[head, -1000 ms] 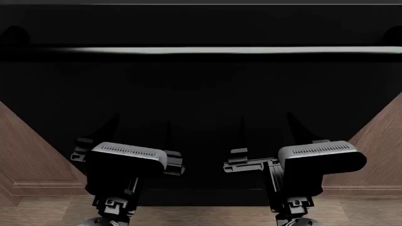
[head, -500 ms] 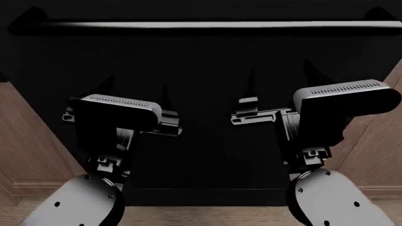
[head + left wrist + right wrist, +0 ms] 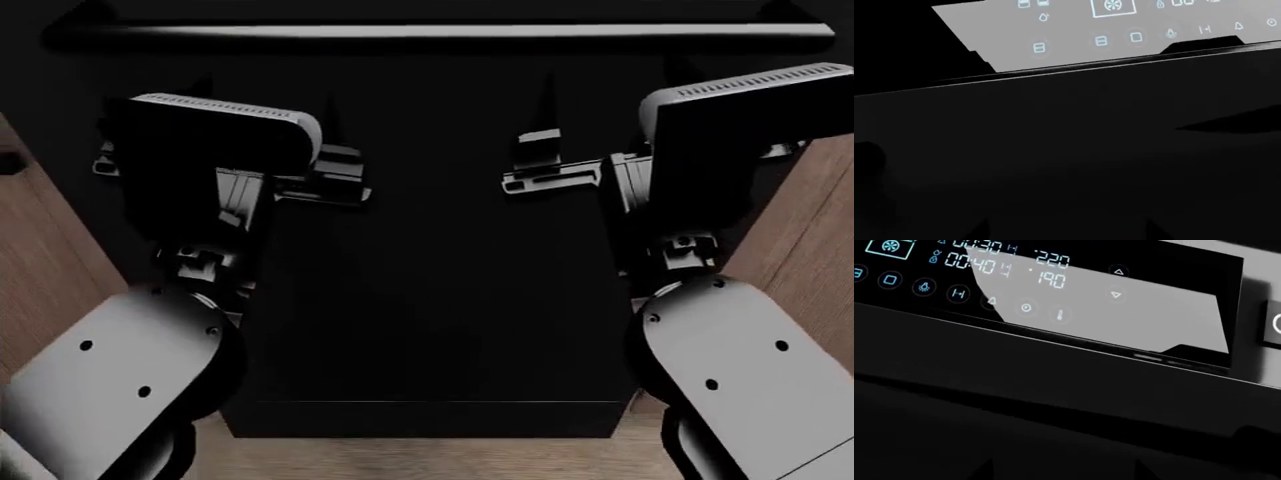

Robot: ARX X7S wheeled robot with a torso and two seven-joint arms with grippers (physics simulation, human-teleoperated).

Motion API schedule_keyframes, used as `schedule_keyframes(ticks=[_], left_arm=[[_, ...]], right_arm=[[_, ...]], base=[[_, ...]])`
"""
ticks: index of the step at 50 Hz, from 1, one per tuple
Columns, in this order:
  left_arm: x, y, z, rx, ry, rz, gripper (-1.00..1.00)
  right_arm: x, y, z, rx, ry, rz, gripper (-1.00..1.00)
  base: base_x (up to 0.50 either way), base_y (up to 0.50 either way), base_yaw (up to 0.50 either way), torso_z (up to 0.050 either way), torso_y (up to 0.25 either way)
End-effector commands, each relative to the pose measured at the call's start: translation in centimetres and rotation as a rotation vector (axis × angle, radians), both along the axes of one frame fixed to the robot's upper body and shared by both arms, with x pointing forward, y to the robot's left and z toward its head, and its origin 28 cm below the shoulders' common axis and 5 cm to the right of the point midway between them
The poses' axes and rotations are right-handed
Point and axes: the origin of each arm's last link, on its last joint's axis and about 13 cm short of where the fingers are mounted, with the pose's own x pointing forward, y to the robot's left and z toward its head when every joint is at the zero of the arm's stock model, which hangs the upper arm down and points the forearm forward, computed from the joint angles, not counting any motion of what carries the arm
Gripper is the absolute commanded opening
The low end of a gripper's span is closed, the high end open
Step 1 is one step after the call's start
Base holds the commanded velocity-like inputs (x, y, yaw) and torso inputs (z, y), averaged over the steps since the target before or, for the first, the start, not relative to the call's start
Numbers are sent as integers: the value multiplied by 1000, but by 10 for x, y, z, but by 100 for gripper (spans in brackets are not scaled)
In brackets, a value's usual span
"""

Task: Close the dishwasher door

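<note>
Now both arms press up under the dishwasher door [image 3: 441,280], near its bar handle [image 3: 441,32], to swing it shut, though whether the left gripper [image 3: 267,100] and right gripper [image 3: 601,100] have fingers clenched or released, I cannot tell.

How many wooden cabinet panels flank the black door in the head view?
2. One wooden cabinet panel sits beside the dishwasher door at that view's left, the other at its right. The arms cover parts of both, so more may be hidden.
</note>
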Motion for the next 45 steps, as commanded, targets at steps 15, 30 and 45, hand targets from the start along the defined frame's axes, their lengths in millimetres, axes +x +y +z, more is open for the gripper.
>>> schedule_keyframes(ticks=[15,30,45], left_arm=[[19,0,33,-2,-19,25,100],[28,1,51,-55,-24,43,100],[36,0,67,-59,-29,56,100]], right_arm=[[18,-6,24,-12,8,-34,100],[26,-6,42,-9,3,-42,100],[33,-5,53,-14,10,-41,100]], base=[[0,0,0,0,1],[0,0,0,0,3],[0,0,1,0,7]])
